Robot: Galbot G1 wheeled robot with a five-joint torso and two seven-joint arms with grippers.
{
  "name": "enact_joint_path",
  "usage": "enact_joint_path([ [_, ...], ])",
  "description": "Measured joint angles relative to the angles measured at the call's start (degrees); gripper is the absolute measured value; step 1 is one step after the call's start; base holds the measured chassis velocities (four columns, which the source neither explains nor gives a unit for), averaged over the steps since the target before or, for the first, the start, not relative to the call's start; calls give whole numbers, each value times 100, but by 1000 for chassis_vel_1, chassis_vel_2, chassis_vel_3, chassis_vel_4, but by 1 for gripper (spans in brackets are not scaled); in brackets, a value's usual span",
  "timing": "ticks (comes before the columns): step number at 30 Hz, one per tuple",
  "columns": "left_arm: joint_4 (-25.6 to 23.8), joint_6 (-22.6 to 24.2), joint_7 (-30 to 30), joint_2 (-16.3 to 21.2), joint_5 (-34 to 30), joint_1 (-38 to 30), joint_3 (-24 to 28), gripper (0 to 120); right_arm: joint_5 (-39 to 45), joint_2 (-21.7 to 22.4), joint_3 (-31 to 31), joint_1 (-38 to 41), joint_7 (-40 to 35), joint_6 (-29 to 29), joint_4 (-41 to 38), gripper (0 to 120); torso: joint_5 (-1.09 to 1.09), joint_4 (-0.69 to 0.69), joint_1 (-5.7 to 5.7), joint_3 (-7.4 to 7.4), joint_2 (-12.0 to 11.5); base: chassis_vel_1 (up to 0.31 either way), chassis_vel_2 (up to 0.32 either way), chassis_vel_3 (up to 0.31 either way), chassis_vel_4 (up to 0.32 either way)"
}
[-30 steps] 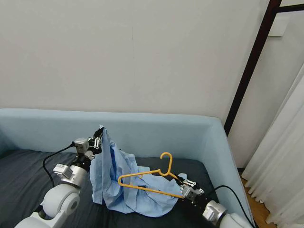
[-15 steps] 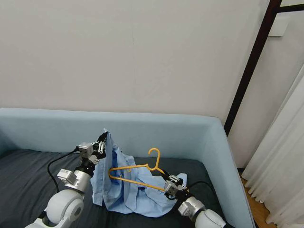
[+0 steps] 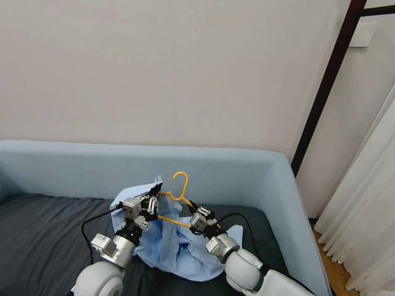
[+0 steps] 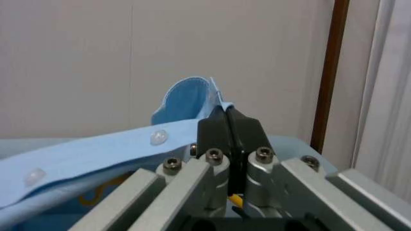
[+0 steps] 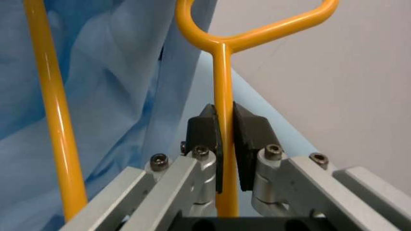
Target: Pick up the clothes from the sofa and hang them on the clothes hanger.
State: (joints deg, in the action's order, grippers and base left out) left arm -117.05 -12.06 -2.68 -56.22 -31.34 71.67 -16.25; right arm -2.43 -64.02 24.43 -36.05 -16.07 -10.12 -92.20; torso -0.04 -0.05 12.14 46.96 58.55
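Threading step: the left hand (image 3: 153, 196) is clenched on the buttoned edge of the blue shirt (image 3: 179, 259), held up above the sofa (image 3: 259, 169), while the right hand (image 3: 192, 216) grips the yellow hanger (image 3: 180, 184) by one shoulder bar. Next, seemingly, a hanger arm must slide inside the shirt

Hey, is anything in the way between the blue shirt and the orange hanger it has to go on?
Nothing visible is. The left pincer is shut on the shirt at its edge, right beside the hanger, which the right pincer grips by one of its bars. The shirt's own folds already hang against the hanger.
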Motion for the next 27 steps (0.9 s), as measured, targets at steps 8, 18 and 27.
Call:
enact_joint_path([
  [8, 23, -124, -60, 228, 205, -92, -279, 0, -140, 333, -170, -65, 67, -220, -101, 5, 2, -3, 0, 0, 0, 0, 0, 0, 0],
  [18, 148, -168, -166, 173, 321, -158, -207, 0, -152, 820, -194, -208, -199, -685, -583, 5, 1, -3, 0, 0, 0, 0, 0, 0, 0],
  [27, 209, -462, 72, -491, 324, -57, 214, 0, 713, 470, 140, -123, -784, -663, -658, 5, 0, -1, 0, 0, 0, 0, 0, 0, 0],
])
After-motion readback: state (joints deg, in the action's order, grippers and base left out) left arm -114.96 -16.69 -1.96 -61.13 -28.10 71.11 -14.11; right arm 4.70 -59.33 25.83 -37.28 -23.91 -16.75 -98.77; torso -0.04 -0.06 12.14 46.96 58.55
